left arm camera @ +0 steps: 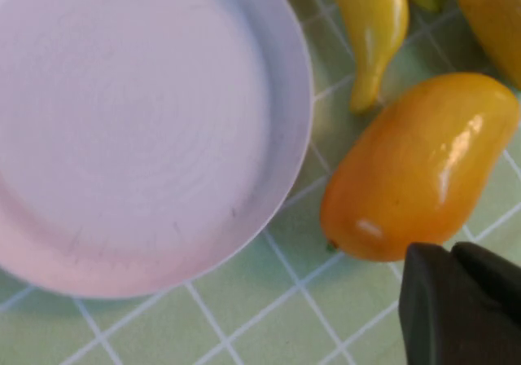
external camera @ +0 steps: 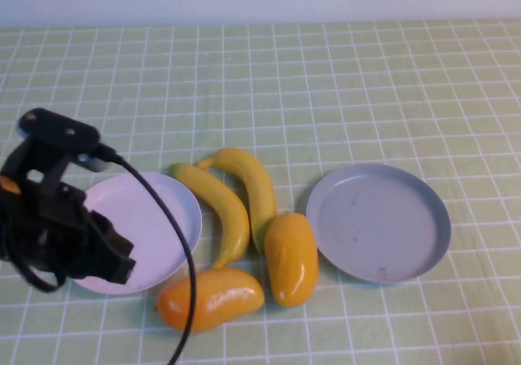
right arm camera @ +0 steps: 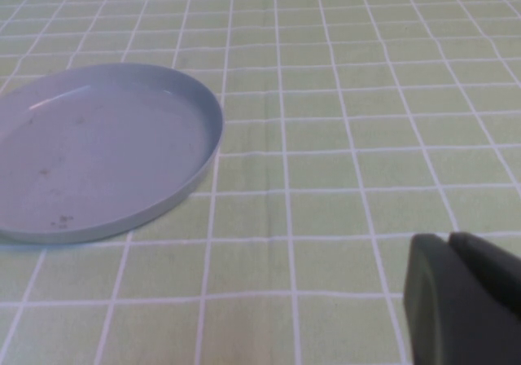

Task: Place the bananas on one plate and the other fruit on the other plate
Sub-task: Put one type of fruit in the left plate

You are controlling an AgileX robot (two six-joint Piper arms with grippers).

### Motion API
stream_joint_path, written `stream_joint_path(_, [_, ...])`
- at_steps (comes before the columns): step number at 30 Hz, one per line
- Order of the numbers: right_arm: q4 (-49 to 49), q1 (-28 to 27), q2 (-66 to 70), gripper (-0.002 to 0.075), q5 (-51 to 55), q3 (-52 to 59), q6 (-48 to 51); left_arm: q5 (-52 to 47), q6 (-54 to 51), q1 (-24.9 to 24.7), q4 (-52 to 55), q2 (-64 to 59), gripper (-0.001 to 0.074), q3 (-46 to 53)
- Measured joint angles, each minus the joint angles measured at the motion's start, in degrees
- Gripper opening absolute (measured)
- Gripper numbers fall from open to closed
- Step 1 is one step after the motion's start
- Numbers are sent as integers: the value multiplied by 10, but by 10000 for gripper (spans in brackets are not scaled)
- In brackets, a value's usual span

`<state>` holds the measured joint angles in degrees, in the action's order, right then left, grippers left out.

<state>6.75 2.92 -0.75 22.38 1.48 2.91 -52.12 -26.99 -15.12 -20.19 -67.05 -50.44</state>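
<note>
Two yellow bananas (external camera: 221,210) (external camera: 254,184) lie side by side between the plates. Two orange-yellow mango-like fruits lie in front of them: one (external camera: 291,257) upright beside the grey-blue plate (external camera: 378,222), one (external camera: 210,298) by the pink plate's (external camera: 155,210) front edge. Both plates are empty. My left gripper (external camera: 118,263) hangs over the pink plate's front left part, shut and empty. In the left wrist view it (left arm camera: 452,255) is just short of the near mango (left arm camera: 423,165), beside the pink plate (left arm camera: 138,120) and a banana (left arm camera: 370,23). My right gripper (right arm camera: 448,247) is shut and empty over bare cloth, apart from the grey-blue plate (right arm camera: 98,153). It is outside the high view.
A green checked tablecloth (external camera: 326,80) covers the table. The left arm's black cable (external camera: 175,243) loops across the pink plate and over the near mango. A pale wall runs along the far edge.
</note>
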Motion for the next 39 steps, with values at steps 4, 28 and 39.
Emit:
stream_joint_path(4, [0, 0, 0, -15, 0, 0, 0, -4, -10, -73, 17, -33, -2, -30])
stream_joint_path(28, [0, 0, 0, -15, 0, 0, 0, -10, -58, -261, 160, -183, 619, -95])
stream_joint_path(39, [1, 0, 0, -15, 0, 0, 0, 23, -107, -263, 173, -223, 668, -95])
